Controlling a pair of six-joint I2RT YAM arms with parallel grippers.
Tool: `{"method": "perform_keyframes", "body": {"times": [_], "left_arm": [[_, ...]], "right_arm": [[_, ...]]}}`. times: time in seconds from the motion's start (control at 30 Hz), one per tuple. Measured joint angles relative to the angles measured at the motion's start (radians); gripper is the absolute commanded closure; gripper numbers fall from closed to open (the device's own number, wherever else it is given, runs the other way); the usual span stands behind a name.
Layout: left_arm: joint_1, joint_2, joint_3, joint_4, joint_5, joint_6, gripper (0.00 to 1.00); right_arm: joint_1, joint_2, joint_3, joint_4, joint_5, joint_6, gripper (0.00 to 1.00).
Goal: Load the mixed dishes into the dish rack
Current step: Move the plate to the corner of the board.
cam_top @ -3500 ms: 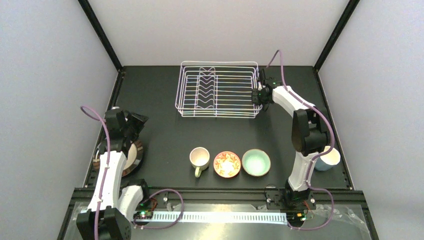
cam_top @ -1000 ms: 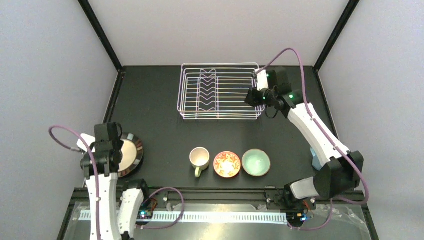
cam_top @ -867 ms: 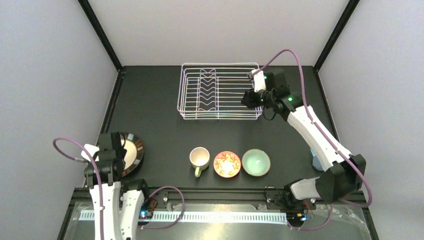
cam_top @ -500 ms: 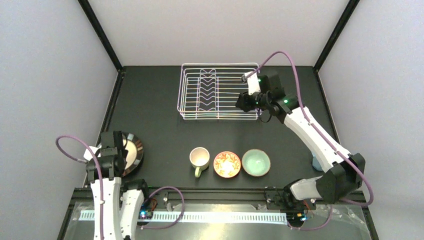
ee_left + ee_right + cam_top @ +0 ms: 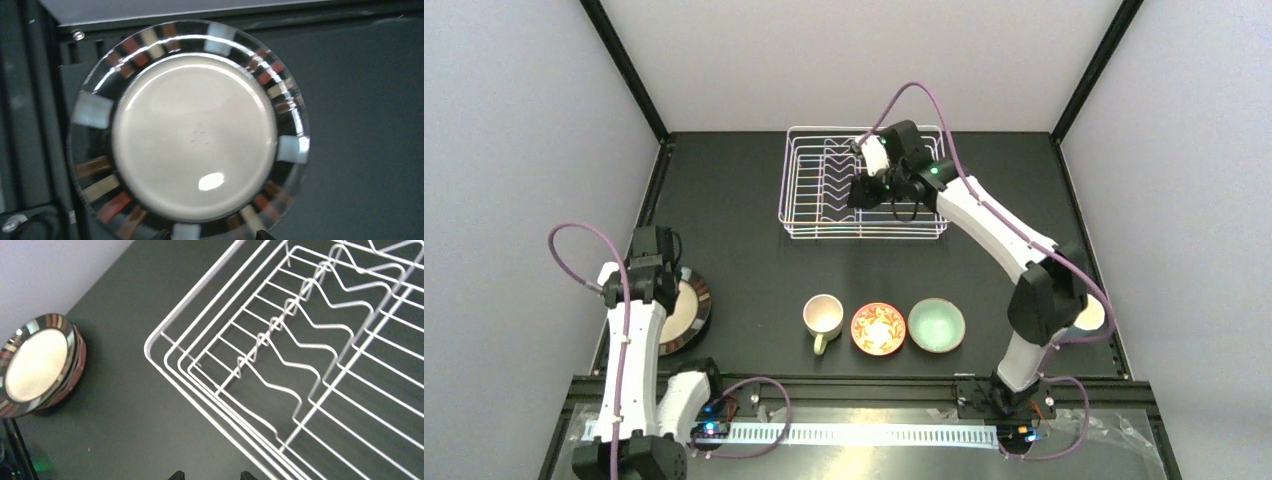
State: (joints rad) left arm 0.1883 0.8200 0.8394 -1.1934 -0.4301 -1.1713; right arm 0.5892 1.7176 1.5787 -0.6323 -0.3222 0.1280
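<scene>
The cream plate with dark striped rim lies at the table's left edge and fills the left wrist view. My left gripper hovers over it, open; only its fingertips show at the bottom edge, clear of the plate. The white wire dish rack stands at the back centre, with no dishes in it. My right gripper hangs above its middle, open and holding nothing. Along the front stand the cream mug, red-orange bowl and mint bowl. The blue mug peeks out behind the right arm.
In the right wrist view the striped plate tops a small stack with a reddish edge beneath it. The rack's wavy dividers run across its left half. A metal rail borders the near table edge.
The right arm has swung left from the rack's right side to above its middle. The left arm has shifted its gripper back over the plate. Both grippers stayed open.
</scene>
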Motion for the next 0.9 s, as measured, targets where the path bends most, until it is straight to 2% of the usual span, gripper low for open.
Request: {"method": "perform_keyframes", "body": {"times": [0.23, 0.4, 0.5, 0.63, 0.9], "left_arm": [[0.026, 0.06, 0.05, 0.137, -0.006, 0.033, 0.01], [0.132, 0.107, 0.071, 0.221, 0.018, 0.102, 0.01], [0.219, 0.119, 0.07, 0.26, 0.038, 0.131, 0.01], [0.275, 0.142, 0.064, 0.301, 0.044, 0.147, 0.01], [0.381, 0.158, -0.018, 0.361, 0.102, 0.113, 0.01]], "right_arm": [[0.005, 0.232, 0.294, -0.023, -0.083, -0.023, 0.36], [0.01, 0.433, 0.571, -0.05, -0.14, -0.044, 0.36], [0.01, 0.502, 0.63, -0.051, -0.18, -0.043, 0.36], [0.011, 0.554, 0.65, -0.05, -0.209, -0.04, 0.36], [0.045, 0.57, 0.65, -0.028, -0.22, -0.04, 0.36]]}}
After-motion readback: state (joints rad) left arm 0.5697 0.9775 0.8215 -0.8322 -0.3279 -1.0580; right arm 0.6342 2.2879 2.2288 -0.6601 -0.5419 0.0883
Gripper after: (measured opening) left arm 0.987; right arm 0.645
